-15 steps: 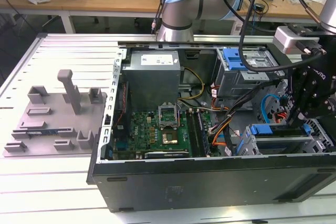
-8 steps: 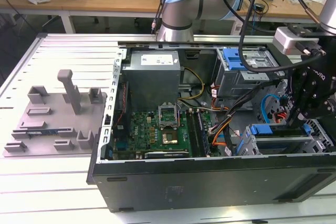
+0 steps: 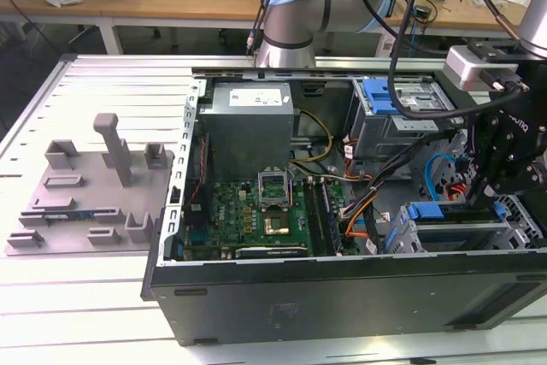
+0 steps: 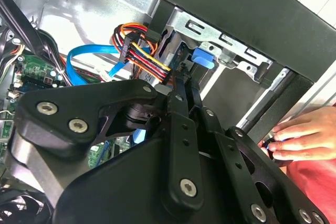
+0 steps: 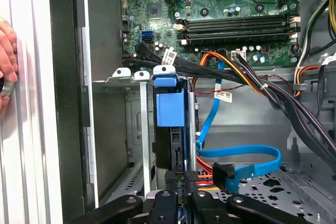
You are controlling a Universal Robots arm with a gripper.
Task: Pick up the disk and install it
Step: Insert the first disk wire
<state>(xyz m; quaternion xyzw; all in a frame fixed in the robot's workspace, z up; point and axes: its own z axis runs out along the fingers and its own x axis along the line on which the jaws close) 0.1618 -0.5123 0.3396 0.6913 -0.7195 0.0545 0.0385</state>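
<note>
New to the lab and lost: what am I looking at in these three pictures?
A robot arm works inside an open computer case lying on a metal table. The exterior view looks on from outside; both wrist views ride on the arm and look past its gripper. Beside the case lies a grey moulded tray. The gripper is at the disk, a blue-framed drive standing in its cage; whether it grips it, I cannot tell. A person's hand is just outside the case.

Lower end of the disk (image 5: 170, 111) lost behind the claw (image 5: 182, 193); a hand (image 5: 6, 59) cropped at the picture's edge.
</note>
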